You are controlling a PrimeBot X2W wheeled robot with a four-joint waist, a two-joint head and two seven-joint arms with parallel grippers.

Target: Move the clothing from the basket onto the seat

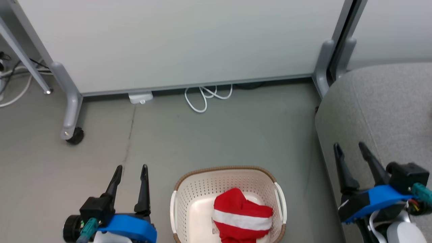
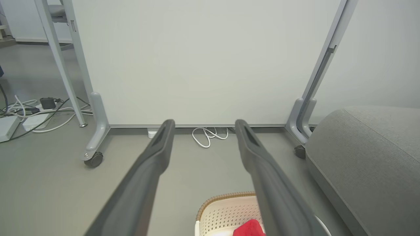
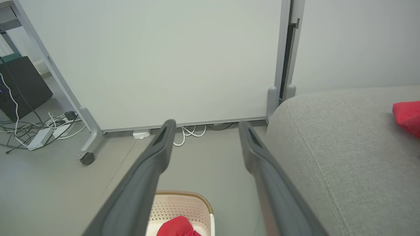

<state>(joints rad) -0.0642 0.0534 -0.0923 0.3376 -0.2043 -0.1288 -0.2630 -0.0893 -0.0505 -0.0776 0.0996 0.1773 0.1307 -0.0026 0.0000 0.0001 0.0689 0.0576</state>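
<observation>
One red garment with a white band (image 1: 242,216) lies in the basket (image 1: 202,189) on the floor, with the seat (image 1: 388,108) just beside it. The left hand (image 1: 132,167) and the right hand (image 1: 349,145) are spread wide, holding nothing. The step due looks like the pick: a hand must dip into the basket and pinch the cloth. The right wrist view reaches further across the seat than the head view and catches a red patch (image 3: 407,115) there, probably the other garment.

A red garment (image 1: 243,216) is lying by the basket (image 1: 199,189)'s right wall while the left gripper (image 1: 131,167) and right gripper (image 1: 348,145) are hanging open alongside.
</observation>
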